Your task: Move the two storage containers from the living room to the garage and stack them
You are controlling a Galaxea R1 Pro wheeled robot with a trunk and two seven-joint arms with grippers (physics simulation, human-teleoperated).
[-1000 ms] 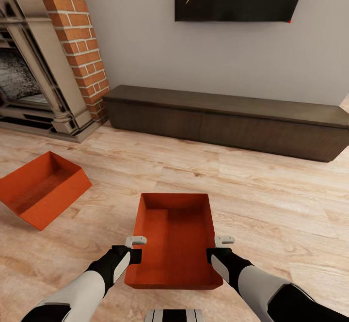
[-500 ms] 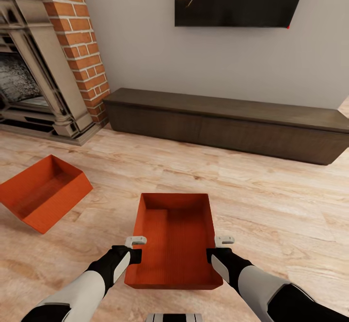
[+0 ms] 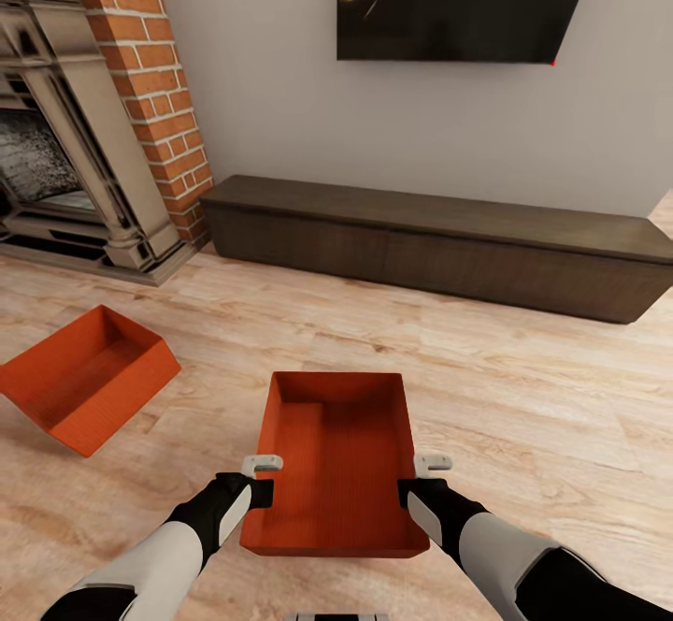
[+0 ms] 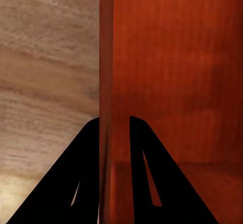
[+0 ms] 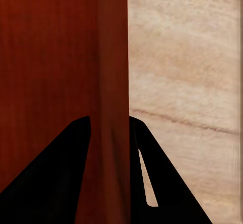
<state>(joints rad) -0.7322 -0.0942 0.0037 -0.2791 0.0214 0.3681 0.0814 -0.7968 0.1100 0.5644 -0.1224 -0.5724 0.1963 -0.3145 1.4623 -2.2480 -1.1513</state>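
An orange-red storage container (image 3: 338,462) is held between both arms in front of me, above the light wood floor of the living room. My left gripper (image 3: 262,477) is shut on its left wall (image 4: 105,82), one finger on each side. On the opposite wall (image 5: 112,82), my right gripper (image 3: 425,477) is clamped the same way. A second storage container (image 3: 89,378) lies open-top on the planks at the left, apart from both grippers.
A long dark low cabinet (image 3: 449,242) runs along the wall ahead, under a wall TV (image 3: 463,4). The brick fireplace (image 3: 84,125) stands at the far left. Bare wood planks (image 3: 542,415) stretch out to the right of the held container.
The whole scene has slid slightly down and away in the head view, so the camera has moved. The held container and both grippers keep their place in the picture.
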